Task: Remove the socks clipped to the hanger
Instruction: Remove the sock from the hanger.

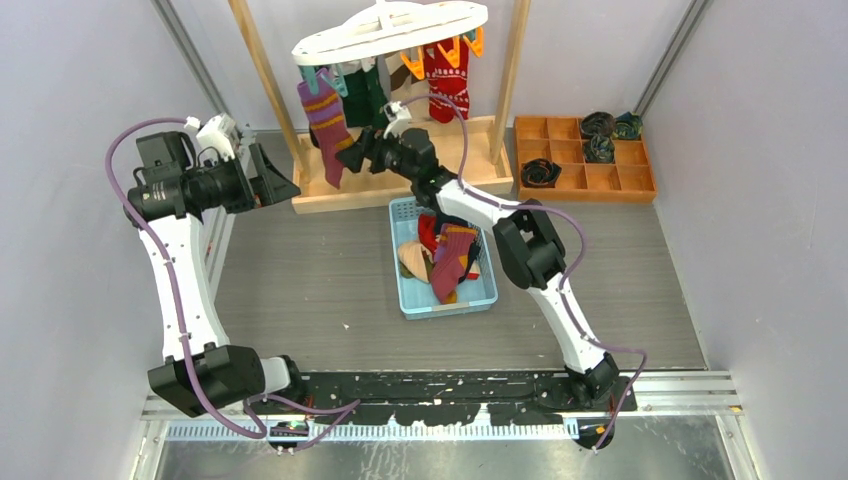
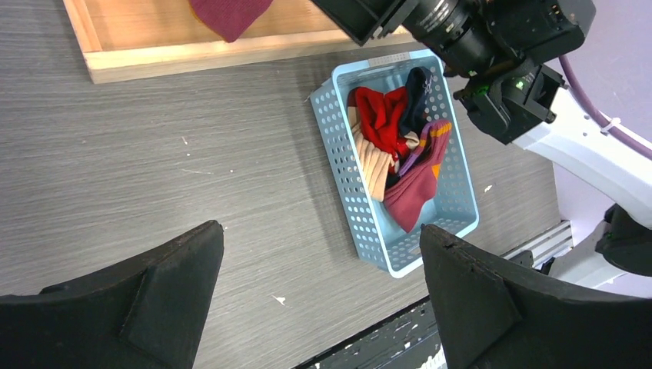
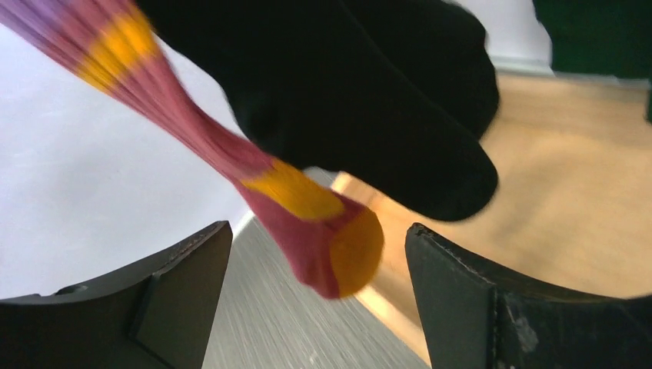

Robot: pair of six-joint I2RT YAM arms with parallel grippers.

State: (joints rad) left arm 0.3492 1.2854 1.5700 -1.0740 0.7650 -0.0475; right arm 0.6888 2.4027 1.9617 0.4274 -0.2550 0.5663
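A maroon sock (image 1: 327,130) striped purple and orange was seen clipped at the left end of the hanger (image 1: 390,30), its toe between the parted fingers of the right gripper (image 3: 317,257); the left gripper (image 2: 321,280) was spread wide, empty.

The whole tabletop (image 1: 290,290) is seen from high above, looking down. The blue basket (image 1: 398,262) is looked down on from the left wrist too. A striped sock (image 3: 307,231) is seen very close from the right wrist.

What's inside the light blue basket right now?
In the basket, a heap: red sock, beige sock, navy sock, and maroon striped sock on top. Anything beneath the heap is covered.
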